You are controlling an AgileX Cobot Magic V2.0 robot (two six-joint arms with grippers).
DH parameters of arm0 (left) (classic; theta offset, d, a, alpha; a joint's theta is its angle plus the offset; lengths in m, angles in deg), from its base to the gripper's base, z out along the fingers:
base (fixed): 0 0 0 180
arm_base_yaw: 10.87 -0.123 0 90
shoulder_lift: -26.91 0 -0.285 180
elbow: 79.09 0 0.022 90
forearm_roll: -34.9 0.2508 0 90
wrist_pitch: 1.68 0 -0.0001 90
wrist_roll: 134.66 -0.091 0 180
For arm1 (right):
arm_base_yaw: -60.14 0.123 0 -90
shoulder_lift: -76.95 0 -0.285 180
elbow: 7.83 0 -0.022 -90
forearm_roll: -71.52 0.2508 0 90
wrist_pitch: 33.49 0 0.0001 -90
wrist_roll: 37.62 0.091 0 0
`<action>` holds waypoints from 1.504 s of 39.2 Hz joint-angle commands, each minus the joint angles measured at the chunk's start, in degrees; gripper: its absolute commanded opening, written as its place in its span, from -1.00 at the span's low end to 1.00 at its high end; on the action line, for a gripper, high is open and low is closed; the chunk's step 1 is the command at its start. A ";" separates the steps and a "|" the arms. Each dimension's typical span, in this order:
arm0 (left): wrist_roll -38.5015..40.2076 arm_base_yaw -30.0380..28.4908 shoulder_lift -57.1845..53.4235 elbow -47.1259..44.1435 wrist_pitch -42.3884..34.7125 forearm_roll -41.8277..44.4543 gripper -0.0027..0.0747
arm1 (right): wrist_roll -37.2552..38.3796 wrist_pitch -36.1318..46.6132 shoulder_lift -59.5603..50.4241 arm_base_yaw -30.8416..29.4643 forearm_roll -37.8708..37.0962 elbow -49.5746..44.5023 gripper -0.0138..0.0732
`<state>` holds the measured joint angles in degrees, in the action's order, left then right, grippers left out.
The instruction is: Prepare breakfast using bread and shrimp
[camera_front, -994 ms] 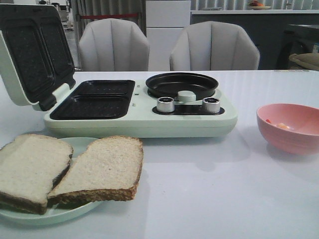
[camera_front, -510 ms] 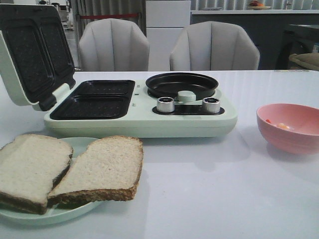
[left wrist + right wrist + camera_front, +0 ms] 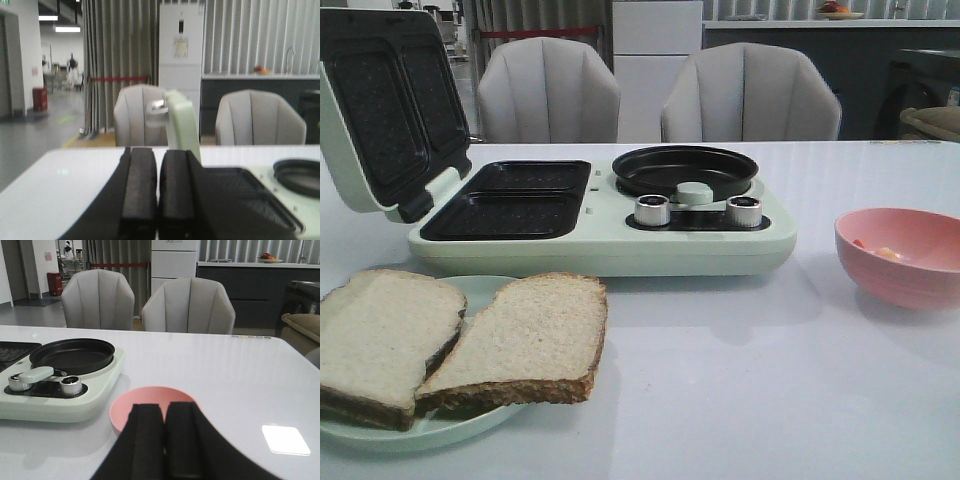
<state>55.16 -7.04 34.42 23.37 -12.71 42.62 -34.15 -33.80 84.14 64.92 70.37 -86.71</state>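
Two bread slices (image 3: 460,340) lie well apart from both pressed-together grippers, left gripper (image 3: 157,187) and right gripper (image 3: 165,435).

Overlapping bread (image 3: 460,340) on plate; shrimp (image 3: 885,253) in bowl

We see a pale, glossy white table (image 3: 740,380) carrying three things directly. A mint-green breakfast maker (image 3: 605,235) sits at the far centre-left, its lid (image 3: 380,105) raised on the left side. A pale green plate (image 3: 470,295) rests at the near left edge, bearing two bread slices (image 3: 520,340), one overlapping the other. A pink bowl (image 3: 900,255) stands at the right, well apart from the plate and near the appliance.
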 commanded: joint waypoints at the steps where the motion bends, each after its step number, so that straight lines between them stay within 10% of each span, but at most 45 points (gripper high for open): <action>1: -0.01 -0.19 -0.85 0.11 -10.25 0.01 -0.64 | -0.11 4.43 -1.22 -0.32 -0.42 1.08 -0.36; 19: -0.01 -0.19 10.28 19.38 16.19 -0.87 -0.64 | -0.11 4.43 -1.22 -0.32 -0.42 1.08 -0.36; 37: -0.01 -0.19 11.21 19.42 20.91 -1.82 -0.60 | -0.11 4.38 -1.22 -0.32 -0.42 1.08 -0.36; 49: -0.01 -0.19 11.33 19.54 22.54 -1.29 0.53 | -0.11 4.38 -1.22 -0.32 -0.42 1.08 -0.36; 59: -0.01 -0.19 11.33 19.54 21.00 2.68 0.58 | -0.11 4.38 -1.22 -0.32 -0.42 1.08 -0.36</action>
<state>55.03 -7.04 44.64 40.82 13.87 43.69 -34.15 -33.90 84.14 64.92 70.37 -86.71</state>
